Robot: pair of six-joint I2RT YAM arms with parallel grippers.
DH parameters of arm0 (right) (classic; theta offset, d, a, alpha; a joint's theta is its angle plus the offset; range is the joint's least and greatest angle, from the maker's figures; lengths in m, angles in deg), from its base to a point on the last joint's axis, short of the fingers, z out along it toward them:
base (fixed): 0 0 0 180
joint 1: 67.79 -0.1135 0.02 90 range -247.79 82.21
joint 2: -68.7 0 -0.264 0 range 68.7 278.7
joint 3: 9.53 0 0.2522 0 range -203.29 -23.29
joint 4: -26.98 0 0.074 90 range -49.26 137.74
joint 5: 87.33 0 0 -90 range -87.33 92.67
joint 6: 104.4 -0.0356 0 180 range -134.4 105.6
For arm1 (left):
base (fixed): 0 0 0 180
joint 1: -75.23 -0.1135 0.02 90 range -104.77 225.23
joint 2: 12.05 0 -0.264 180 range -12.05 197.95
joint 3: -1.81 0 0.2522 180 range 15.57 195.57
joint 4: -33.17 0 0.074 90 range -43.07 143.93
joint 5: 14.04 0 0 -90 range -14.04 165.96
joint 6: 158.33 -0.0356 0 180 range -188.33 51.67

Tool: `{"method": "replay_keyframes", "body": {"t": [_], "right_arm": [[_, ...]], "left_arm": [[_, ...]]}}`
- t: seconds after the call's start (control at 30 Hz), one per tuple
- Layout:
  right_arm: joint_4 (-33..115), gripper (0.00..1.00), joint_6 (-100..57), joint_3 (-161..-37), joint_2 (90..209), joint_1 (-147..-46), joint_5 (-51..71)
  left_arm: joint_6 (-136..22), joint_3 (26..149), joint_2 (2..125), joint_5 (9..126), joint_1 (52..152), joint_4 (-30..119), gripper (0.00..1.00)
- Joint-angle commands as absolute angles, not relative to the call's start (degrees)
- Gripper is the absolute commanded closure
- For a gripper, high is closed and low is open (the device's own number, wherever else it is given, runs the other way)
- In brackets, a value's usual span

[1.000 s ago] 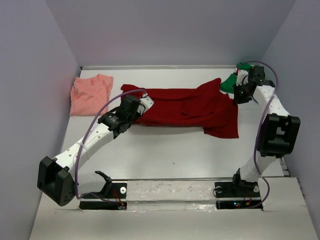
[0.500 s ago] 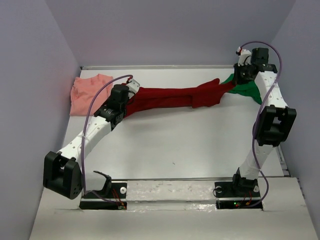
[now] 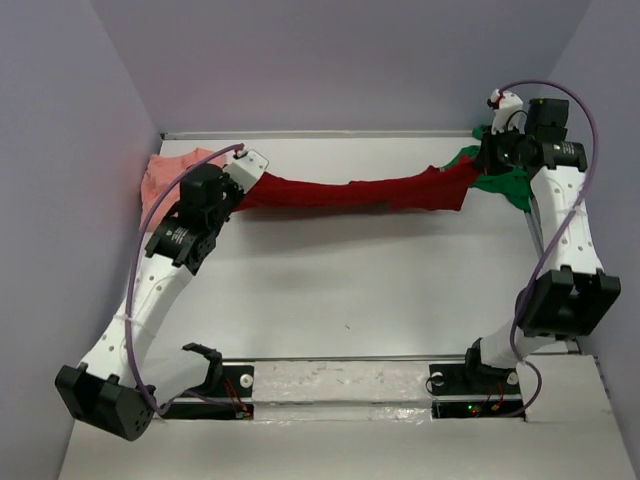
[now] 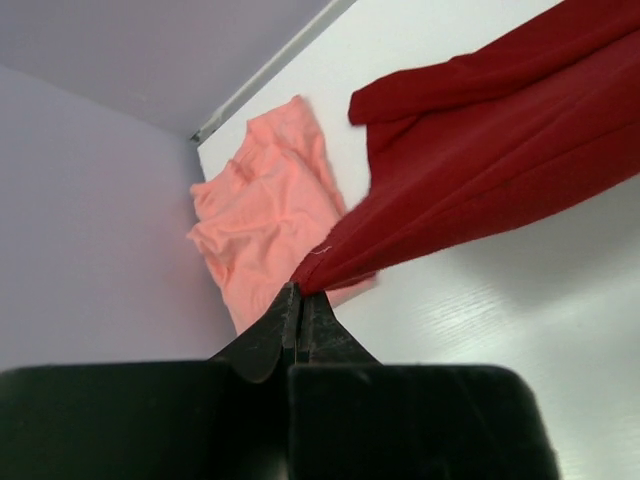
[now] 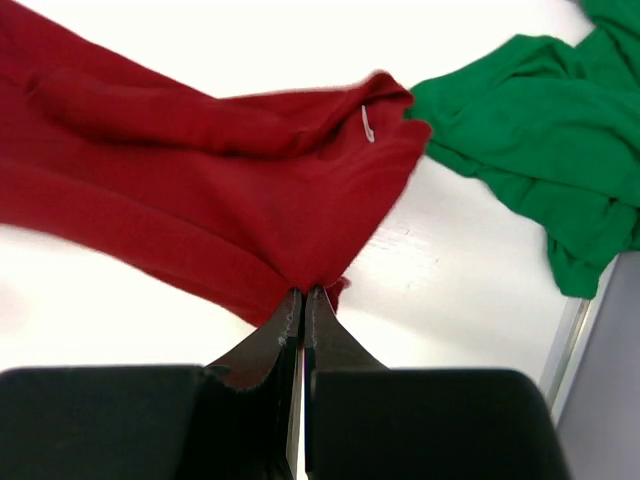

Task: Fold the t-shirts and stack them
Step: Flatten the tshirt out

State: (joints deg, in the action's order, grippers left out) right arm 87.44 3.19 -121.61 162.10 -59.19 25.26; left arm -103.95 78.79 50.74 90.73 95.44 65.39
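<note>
The dark red t-shirt (image 3: 350, 190) hangs stretched in a long band between both grippers, lifted above the table. My left gripper (image 3: 238, 192) is shut on its left end (image 4: 340, 258), pinching the cloth at the fingertips. At the far right my right gripper (image 3: 478, 165) is shut on the other end (image 5: 310, 255). The salmon-pink t-shirt (image 3: 165, 170) lies crumpled in the back left corner, seen under the left gripper (image 4: 298, 292) as a pink heap (image 4: 265, 215). The green t-shirt (image 3: 500, 180) lies bunched at the back right, to the right of the right gripper (image 5: 303, 293) in its wrist view (image 5: 540, 130).
The white table (image 3: 350, 280) is boxed in by lilac walls at the back (image 3: 340, 70), left and right. A metal rail (image 3: 340, 375) with both arm bases runs along the near edge. The right table edge (image 5: 565, 345) lies close beside the green cloth.
Both grippers have lifted and pulled apart, the left toward the back left, the right toward the back right. The red shirt went from lying spread on the table to a taut raised band.
</note>
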Motion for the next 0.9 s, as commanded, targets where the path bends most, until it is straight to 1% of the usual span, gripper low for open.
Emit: {"method": "replay_keyframes", "body": {"t": [0.0,0.03,0.07,0.1,0.17,0.2,0.3,0.37,0.53,0.67,0.77,0.8,0.87], "right_arm": [[93.4,1.00,6.1,-117.4,152.4,-58.7,29.6],[94.3,1.00,6.9,-113.6,150.5,-58.7,30.4],[95.0,1.00,7.4,-113.6,148.6,-58.7,30.4],[95.6,1.00,7.9,-109.5,144.5,-58.7,30.3],[96.7,1.00,9.3,-106.0,139.7,-58.7,29.4],[97.4,1.00,10.3,-103.6,135.1,-58.7,29.1],[98.1,1.00,10.6,-102.8,129.1,-58.7,28.5],[99.3,1.00,10.3,-105.4,126.0,-58.7,28.3],[100.9,1.00,9.0,-113.0,126.3,-58.7,28.8],[98.1,1.00,6.2,-117.8,129.2,-58.7,28.7],[95.4,1.00,4.9,-118.6,133.4,-58.7,29.3],[94.7,1.00,4.6,-118.4,133.4,-58.7,29.6],[91.8,1.00,3.9,-117.9,137.2,-58.7,30.2]], "left_arm": [[-102.3,81.0,45.4,78.0,94.6,79.0,1.00],[-102.0,79.3,42.7,76.2,94.6,79.8,1.00],[-101.7,78.6,41.3,73.4,94.1,80.8,1.00],[-101.8,78.2,39.8,71.1,93.4,82.2,1.00],[-103.1,78.5,36.7,66.5,91.3,85.7,1.00],[-103.3,78.6,33.9,64.2,89.6,86.5,1.00],[-103.2,80.5,30.8,63.4,87.5,86.5,1.00],[-102.4,83.3,30.5,63.0,86.5,85.8,1.00],[-100.9,89.8,32.6,63.2,85.6,83.9,1.00],[-99.1,96.2,36.1,63.3,85.2,83.0,1.00],[-98.3,96.9,38.8,66.4,85.1,80.2,1.00],[-98.3,96.3,39.5,67.3,85.2,79.0,1.00],[-97.9,93.0,40.5,69.7,85.2,74.1,1.00]]}}
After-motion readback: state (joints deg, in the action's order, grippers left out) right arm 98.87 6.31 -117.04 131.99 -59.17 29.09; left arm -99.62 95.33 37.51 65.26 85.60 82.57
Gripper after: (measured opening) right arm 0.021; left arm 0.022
